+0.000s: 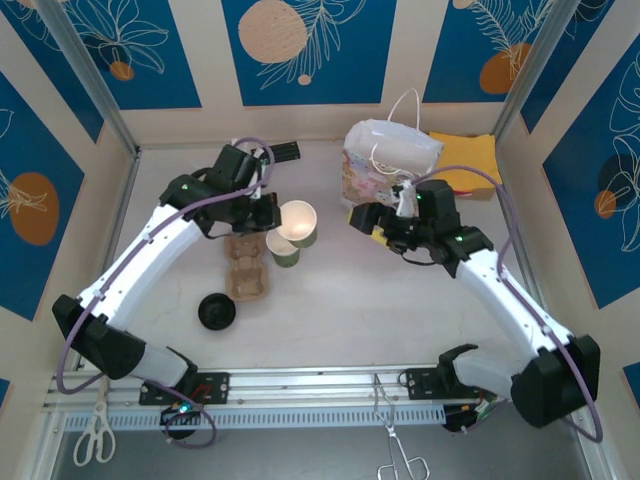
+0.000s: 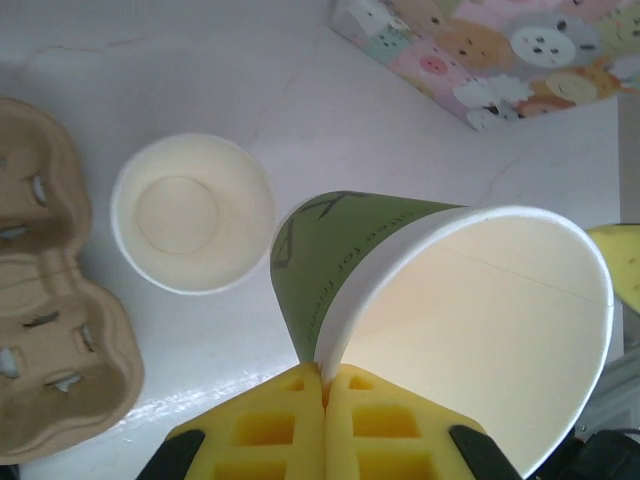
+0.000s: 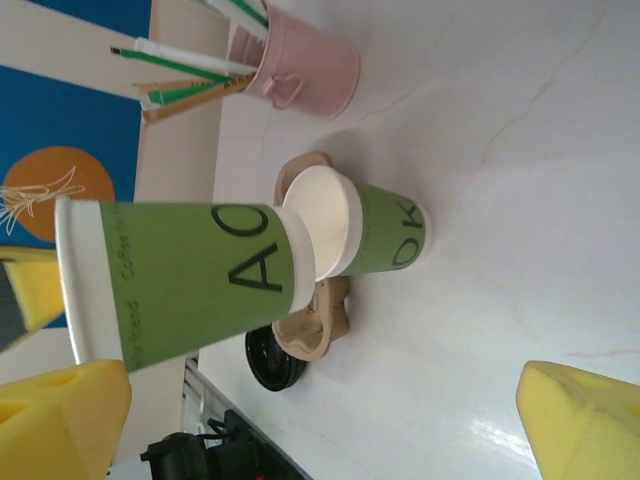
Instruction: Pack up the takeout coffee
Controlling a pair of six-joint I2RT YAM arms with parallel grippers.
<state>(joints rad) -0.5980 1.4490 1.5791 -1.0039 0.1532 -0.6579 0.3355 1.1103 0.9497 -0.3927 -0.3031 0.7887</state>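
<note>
left hand pinches cup rim; right wrist view catches pink bucket

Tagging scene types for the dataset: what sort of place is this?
Likely a staged robot test cell, not a real café: table boxed in by printed blue panels, arms bolted to a rail, takeout props (green paper cups, pulp carrier, paper bag).

Table centre free; standing cup, carrier, lid crowd left (bag blocks rear).
</note>
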